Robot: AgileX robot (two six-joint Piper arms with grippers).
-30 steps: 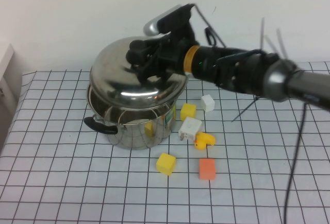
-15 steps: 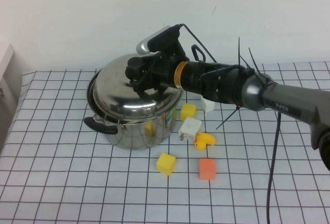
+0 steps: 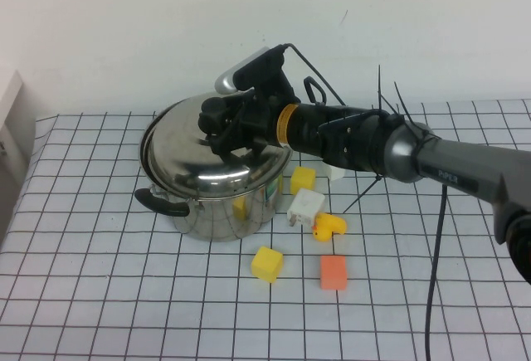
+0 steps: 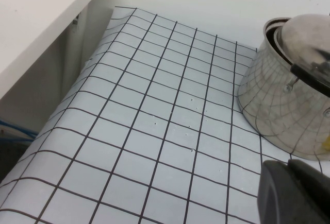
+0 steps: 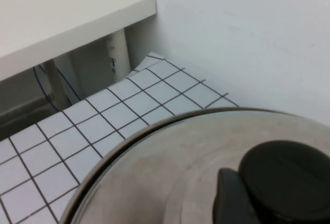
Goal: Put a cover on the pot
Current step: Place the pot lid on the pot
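The right gripper reaches in from the right over the pot, its jaws closed on the lid's black knob, so the lid hangs from it. Directly beneath the gripper stands the pot, the biggest thing on the gridded table, with one black side handle toward the robot's left. The lid lies across the pot's mouth right under the jaws, domed side up. It looks nearly seated, though a sliver of rim shows on the far left side, so it may sit slightly tilted or off-centre.

By my reading the task is almost done: the lid has been brought onto the pot, and what remains is to settle it flush, let go of the knob and draw the arm back.

Below and to the right of the gripper, beside the pot, lie small blocks: two white ones, two yellow ones and an orange one.

The left gripper is out of the high view, low over the table to the pot's left; it is closed.
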